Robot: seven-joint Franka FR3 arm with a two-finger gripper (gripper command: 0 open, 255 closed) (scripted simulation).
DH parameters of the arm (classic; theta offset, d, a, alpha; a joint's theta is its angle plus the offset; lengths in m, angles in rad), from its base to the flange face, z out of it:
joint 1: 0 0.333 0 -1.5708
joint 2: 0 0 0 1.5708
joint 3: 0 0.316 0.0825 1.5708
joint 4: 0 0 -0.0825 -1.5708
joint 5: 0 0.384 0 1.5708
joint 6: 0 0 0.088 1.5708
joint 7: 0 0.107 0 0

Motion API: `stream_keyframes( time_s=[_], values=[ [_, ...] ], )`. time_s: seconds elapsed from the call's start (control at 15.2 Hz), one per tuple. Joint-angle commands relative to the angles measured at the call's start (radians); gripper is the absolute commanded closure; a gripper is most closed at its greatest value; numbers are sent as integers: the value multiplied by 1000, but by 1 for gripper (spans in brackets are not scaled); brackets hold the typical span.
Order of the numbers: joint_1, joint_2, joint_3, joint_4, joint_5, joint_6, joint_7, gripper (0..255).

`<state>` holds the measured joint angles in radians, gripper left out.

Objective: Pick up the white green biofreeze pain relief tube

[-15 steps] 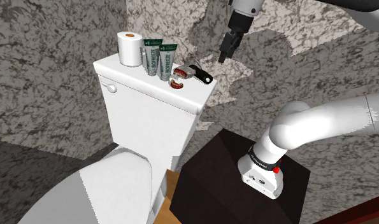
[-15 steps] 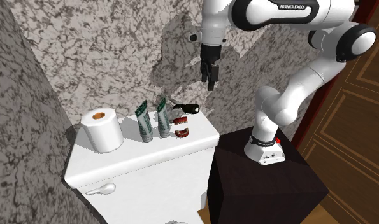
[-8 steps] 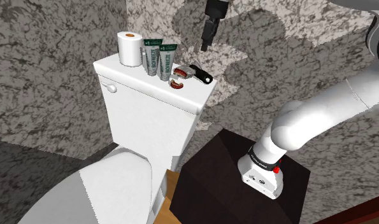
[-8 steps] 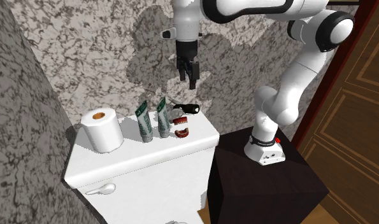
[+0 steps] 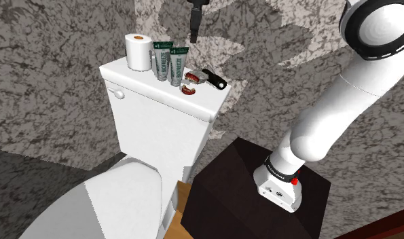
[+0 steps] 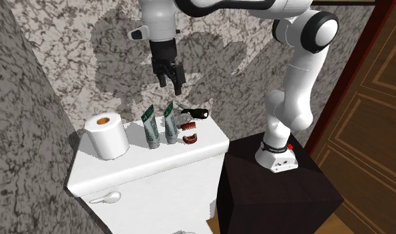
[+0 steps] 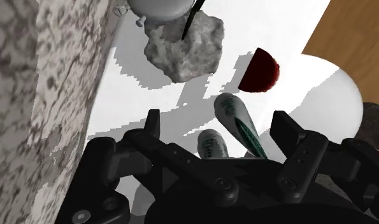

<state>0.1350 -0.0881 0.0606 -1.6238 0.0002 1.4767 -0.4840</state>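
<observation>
Two green-and-white tubes stand upright side by side on the white toilet tank lid (image 5: 142,83). One tube (image 5: 163,60) is nearer the paper roll, the other tube (image 5: 178,66) nearer the red-and-white thing. In the second exterior view the first tube (image 6: 150,129) and its twin (image 6: 170,123) show the same way. My black gripper (image 5: 195,37) hangs above them near the wall, fingers pointing down, open and holding nothing. It also hovers over the tubes as my gripper (image 6: 174,85). In the wrist view my gripper (image 7: 218,127) looks down on both tube tops (image 7: 238,123).
A toilet paper roll (image 5: 137,51) stands at the lid's far end. A red-and-white denture-like thing (image 5: 191,85) and a black-handled tool (image 5: 211,79) lie beside the tubes. The speckled wall runs close behind. My dark stand (image 5: 254,197) is beside the toilet.
The gripper has swung towards the shoulder view's left and a little higher, from beyond the black-handled tool to above the tubes. The things on the lid have not moved.
</observation>
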Motion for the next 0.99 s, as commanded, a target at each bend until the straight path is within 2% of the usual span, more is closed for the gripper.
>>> stream_keyframes(
  time_s=[0.0,0.26,0.73,0.86,0.92],
  values=[
    [16,88,15,109,-13,-35,-44,0],
    [53,268,50,359,-46,-130,-112,0],
    [49,227,49,206,-41,-17,-112,0],
    [49,224,48,194,-41,-9,-112,0],
    [49,224,49,194,-41,-9,-111,255]
  ],
)
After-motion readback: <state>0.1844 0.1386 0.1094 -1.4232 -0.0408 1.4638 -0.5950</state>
